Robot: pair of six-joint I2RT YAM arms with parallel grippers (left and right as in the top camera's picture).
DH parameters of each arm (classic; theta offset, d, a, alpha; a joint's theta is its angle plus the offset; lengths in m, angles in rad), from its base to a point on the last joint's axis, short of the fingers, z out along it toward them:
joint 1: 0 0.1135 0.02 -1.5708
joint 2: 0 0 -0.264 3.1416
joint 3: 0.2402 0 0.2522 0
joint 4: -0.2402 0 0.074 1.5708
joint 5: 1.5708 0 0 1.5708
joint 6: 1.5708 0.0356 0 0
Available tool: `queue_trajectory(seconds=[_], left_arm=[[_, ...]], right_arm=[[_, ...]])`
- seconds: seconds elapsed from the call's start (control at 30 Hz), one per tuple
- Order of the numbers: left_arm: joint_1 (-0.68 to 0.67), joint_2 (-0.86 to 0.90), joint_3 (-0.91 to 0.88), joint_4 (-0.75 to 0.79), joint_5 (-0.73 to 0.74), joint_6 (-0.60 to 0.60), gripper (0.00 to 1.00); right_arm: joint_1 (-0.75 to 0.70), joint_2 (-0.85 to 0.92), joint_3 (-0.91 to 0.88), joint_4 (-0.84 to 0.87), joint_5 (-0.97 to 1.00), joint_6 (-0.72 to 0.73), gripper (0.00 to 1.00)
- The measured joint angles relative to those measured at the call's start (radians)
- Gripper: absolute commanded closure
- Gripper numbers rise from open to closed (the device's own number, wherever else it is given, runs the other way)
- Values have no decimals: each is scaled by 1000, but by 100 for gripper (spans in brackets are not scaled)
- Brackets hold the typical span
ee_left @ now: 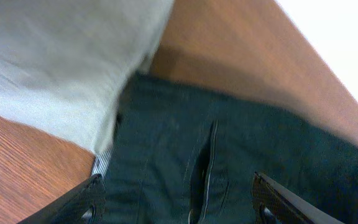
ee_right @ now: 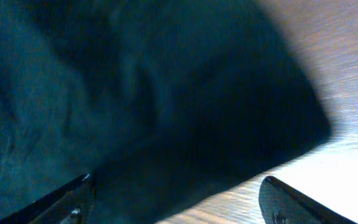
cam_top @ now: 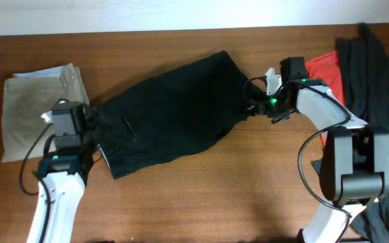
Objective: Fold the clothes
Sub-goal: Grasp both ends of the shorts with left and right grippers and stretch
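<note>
A large black trouser-like garment [cam_top: 174,111] lies spread slantwise across the middle of the wooden table. My left gripper [cam_top: 94,128] is open at its left end; the left wrist view shows its fingers [ee_left: 179,202] wide apart over the black cloth [ee_left: 241,155] and a seam. A strip of pale striped lining [ee_left: 102,163] peeks out at the edge. My right gripper [cam_top: 254,104] is open at the garment's right end; its fingers [ee_right: 179,199] straddle the dark cloth edge [ee_right: 135,93] above the table.
A folded beige garment [cam_top: 36,108] lies at the far left, also in the left wrist view [ee_left: 61,62]. A red cloth [cam_top: 326,71] and a pile of black clothes [cam_top: 377,81] lie at the right edge. The table's back edge meets a white wall.
</note>
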Motion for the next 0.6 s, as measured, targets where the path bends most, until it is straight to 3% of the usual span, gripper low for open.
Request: queue_trajectory(seconds=[0.1, 0.13, 0.17, 0.2, 0.3, 0.4, 0.43, 0.47, 0.57, 0.6], left_arm=[[-66, 165, 0, -1, 14, 19, 25], [-86, 235, 0, -3, 22, 22, 25], [-115, 319, -1, -5, 33, 22, 25], [-129, 355, -1, -16, 34, 22, 25], [-148, 416, -2, -48, 52, 22, 28], [-210, 416, -1, -57, 162, 23, 25], [-229, 416, -2, -64, 181, 22, 19], [-264, 416, -2, -72, 213, 23, 16], [-282, 416, -1, -72, 282, 26, 3], [-263, 412, -2, -63, 301, 29, 2]], right_arm=[[68, 8, -19, 67, -16, 0, 15], [90, 29, -20, 92, -16, 19, 60], [94, 52, -20, 114, -20, 31, 93], [93, 70, -20, 151, -15, 57, 96], [55, 73, -16, 53, 50, 121, 96], [-115, 39, -18, -8, 149, 151, 94], [-164, 11, -21, -28, 170, 154, 65], [-198, -24, -23, -51, 181, 146, 55], [-211, -94, -22, -213, 185, 76, 49], [-211, -95, -24, -244, 189, 74, 46]])
